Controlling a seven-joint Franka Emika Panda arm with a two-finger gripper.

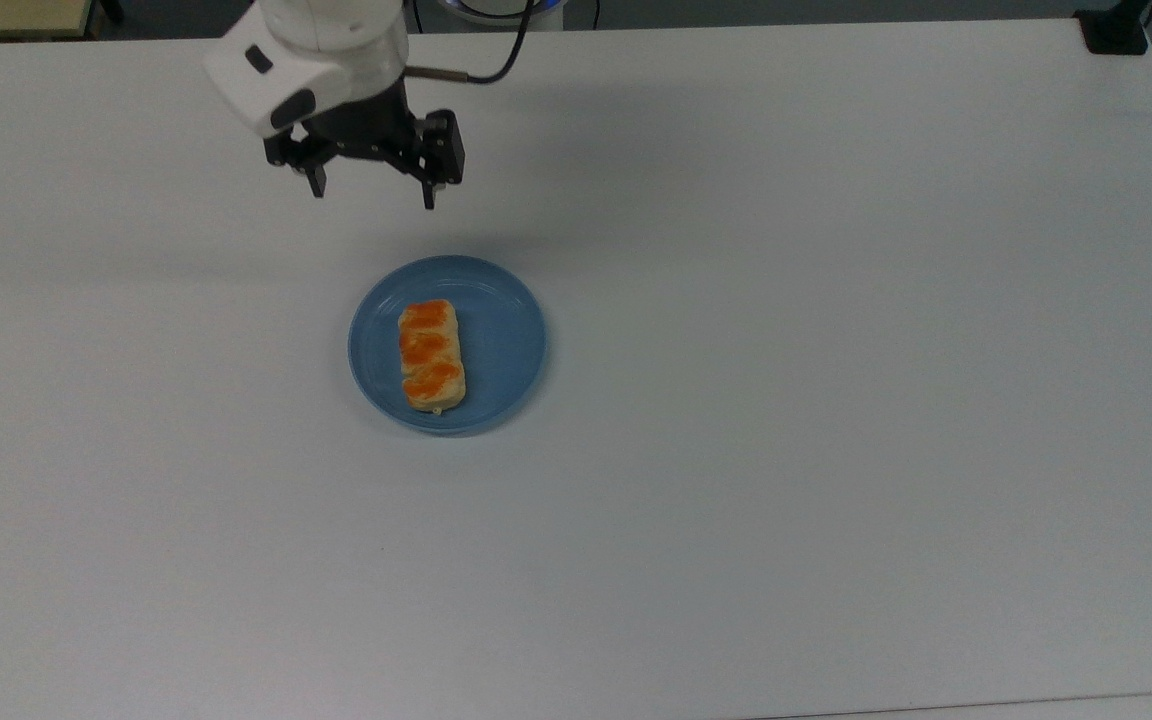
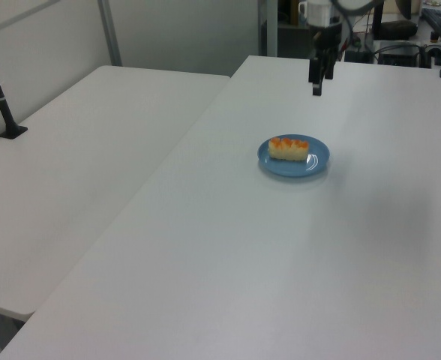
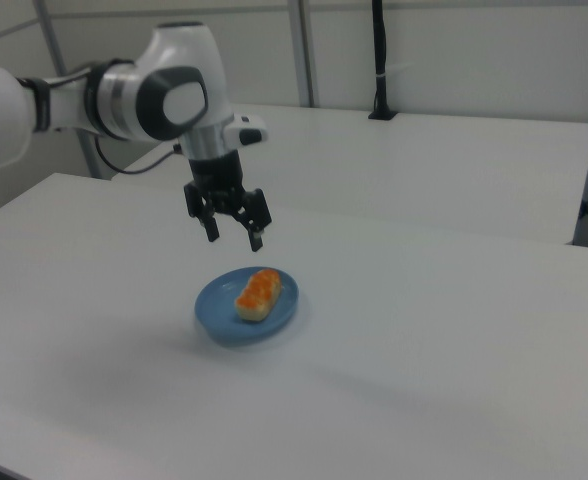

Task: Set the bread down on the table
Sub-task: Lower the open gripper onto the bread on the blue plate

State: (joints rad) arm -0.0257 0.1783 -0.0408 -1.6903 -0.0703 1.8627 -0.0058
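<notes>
In the top view, I am seeing the bread (image 1: pixel 431 356) lying on the blue plate (image 1: pixel 504 345), toward the top view's left half, mid-counter (image 1: pixel 836 400). My gripper (image 1: pixel 373 196) is hanging above the plate's far side, jaws spread and empty.

In the left view, the gripper (image 2: pixel 317 84) is hovering beyond the plate (image 2: pixel 316 161).

In the right view, the jaws are showing apart above the bread (image 3: pixel 258 293).

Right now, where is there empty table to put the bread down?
The table is bare all around the blue plate in the top view: wide at the top view's right, plenty at its left and below. The bread lies on the plate. Only above the plate is busier, where the open gripper hangs.
</notes>
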